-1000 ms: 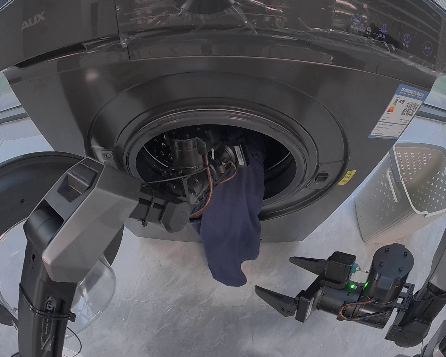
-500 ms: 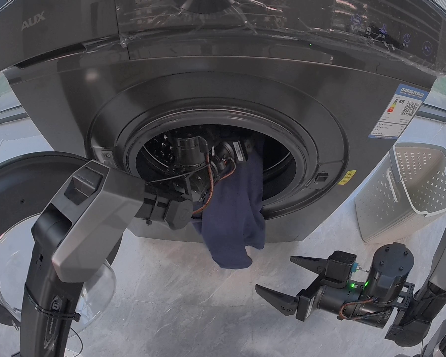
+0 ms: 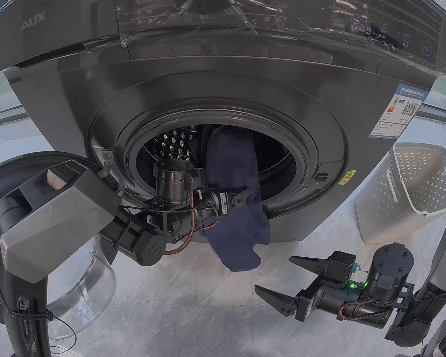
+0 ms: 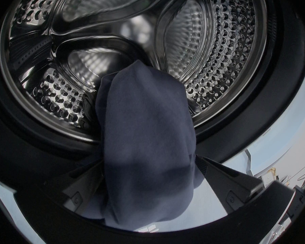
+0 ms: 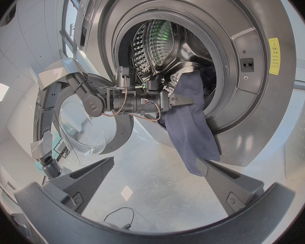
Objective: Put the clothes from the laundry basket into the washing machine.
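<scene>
Nearest the robot, at five o'clock in the head view, the right gripper (image 3: 275, 276) hangs low over the grey marbled floor (image 3: 183, 303). Its dark wedge-shaped jaws are spread wide and hold nothing.

Beyond it, at the six o'clock edge of the porthole, sits the left gripper (image 3: 243, 197). Its jaws also stand well apart. The navy garment (image 3: 233, 174) passes between them, but they are not pinched shut on it.

The garment is soft, matte, heavy-looking knit cloth. It is draped over the black rubber door seal (image 4: 247, 119), with its upper fold inside the drum. Its rounded tail hangs outside, down the machine's front towards the floor.

At nine o'clock the round door (image 3: 15, 199) stands swung open, with a bulging clear bowl in a dark ring. The washing machine (image 3: 223, 75) is glossy dark grey metal, with plastic film across its top panel. Deeper in is the drum (image 4: 210, 34), polished steel dimpled with rows of holes and smooth raised paddles. I see another dark, crumpled piece of cloth in it.

At three o'clock the laundry basket (image 3: 381, 199) is white perforated plastic with slotted handles. The part of its inside that shows holds nothing.

I judge the task nearly done. What is left is to push the hanging tail fully in.
</scene>
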Controlling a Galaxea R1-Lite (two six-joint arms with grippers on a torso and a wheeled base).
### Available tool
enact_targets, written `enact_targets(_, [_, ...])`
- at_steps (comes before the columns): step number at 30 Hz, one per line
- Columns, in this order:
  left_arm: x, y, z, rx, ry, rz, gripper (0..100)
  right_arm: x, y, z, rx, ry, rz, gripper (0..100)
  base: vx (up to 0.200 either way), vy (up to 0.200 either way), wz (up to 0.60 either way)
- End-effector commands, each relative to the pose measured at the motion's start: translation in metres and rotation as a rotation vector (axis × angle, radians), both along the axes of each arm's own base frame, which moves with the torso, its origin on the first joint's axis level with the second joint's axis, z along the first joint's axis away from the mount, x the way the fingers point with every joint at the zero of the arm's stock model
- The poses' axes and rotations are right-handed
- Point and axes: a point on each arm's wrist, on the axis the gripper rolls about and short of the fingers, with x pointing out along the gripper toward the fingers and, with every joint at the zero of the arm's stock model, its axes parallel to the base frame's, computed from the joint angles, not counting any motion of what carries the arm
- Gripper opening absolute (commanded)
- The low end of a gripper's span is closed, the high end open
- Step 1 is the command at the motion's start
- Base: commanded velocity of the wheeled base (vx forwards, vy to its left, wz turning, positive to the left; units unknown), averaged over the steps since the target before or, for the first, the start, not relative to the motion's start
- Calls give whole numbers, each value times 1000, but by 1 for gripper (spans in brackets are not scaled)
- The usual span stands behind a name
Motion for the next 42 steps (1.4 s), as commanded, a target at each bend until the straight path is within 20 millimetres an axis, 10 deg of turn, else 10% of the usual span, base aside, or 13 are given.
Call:
enact_targets(1, [6, 0, -14, 39, 2, -10, 0, 0, 0, 0, 1, -2, 2, 100, 0, 0, 0])
enact_targets(10, [29, -16, -11, 11, -52, -16, 0, 0, 1, 1, 5, -4, 2, 100, 0, 0, 0])
enact_targets(21, [78, -25, 70, -237, -330, 75, 0, 2, 0, 3, 12, -11, -6, 100, 0, 0, 0])
enact_targets(27, [81, -29, 57, -234, -298, 85, 0, 2, -1, 4, 16, -15, -9, 100, 0, 0, 0])
enact_targets(28, [80, -30, 55, -230, -291, 83, 100, 2, -1, 4, 16, -15, -8, 100, 0, 0, 0])
enact_targets(42, [0, 3, 57, -86, -66, -31, 100, 1, 1, 5, 18, -20, -1, 100, 0, 0, 0])
